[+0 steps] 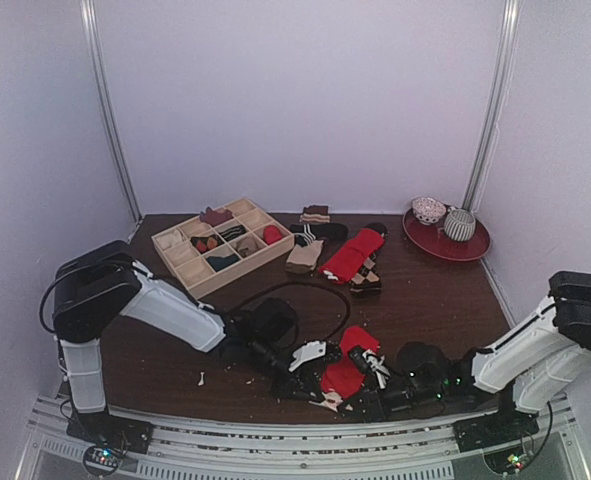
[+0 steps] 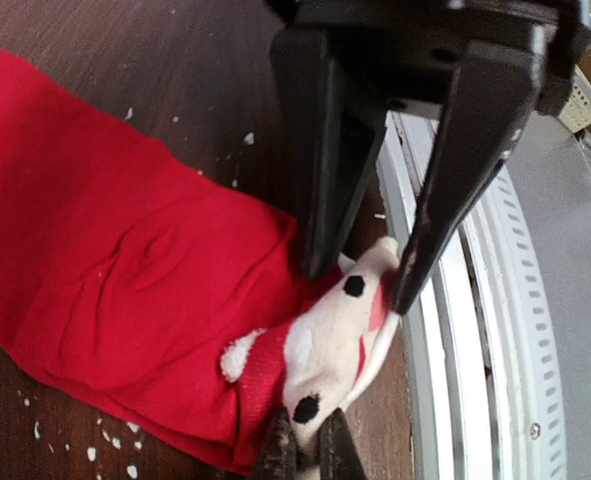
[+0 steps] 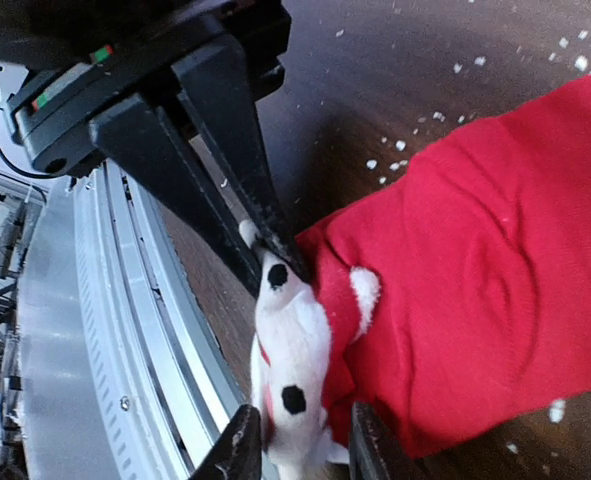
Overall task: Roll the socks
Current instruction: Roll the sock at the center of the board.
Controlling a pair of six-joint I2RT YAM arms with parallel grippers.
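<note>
Red sock (image 2: 125, 270): I am pinching its cuff (image 2: 325, 340) in my left hand (image 2: 360, 285) to start rolling, my right hand (image 3: 300, 445) straddling it, grip unclear.

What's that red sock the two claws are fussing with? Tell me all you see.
The red sock is soft knit, lying creased on the dark table near the front rail. Its end is white with black spots, red trim and a small white pompom. The left claw pinches that white end shut; the right claw has its fingers apart, astride it.
</note>
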